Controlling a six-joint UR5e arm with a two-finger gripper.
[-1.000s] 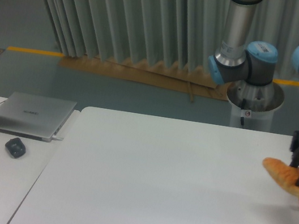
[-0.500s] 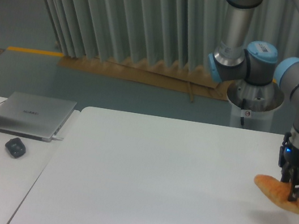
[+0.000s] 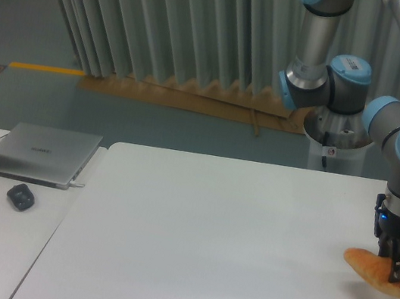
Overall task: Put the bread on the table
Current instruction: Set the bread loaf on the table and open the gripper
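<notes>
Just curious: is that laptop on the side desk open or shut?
Shut. The laptop lies flat, its grey lid down, with no screen or keys showing.

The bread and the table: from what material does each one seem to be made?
The bread, held in the gripper, looks like baked pastry: golden-orange with a browned, slightly glossy crust. Real or a plastic model, the picture cannot tell. The table looks like a smooth white laminate or painted board: plain, even, with a soft matte sheen and no grain.

Silver-tubed arm (image 3: 317, 39) with light-blue joint caps (black end effector (image 3: 394, 263), blue light).
</notes>
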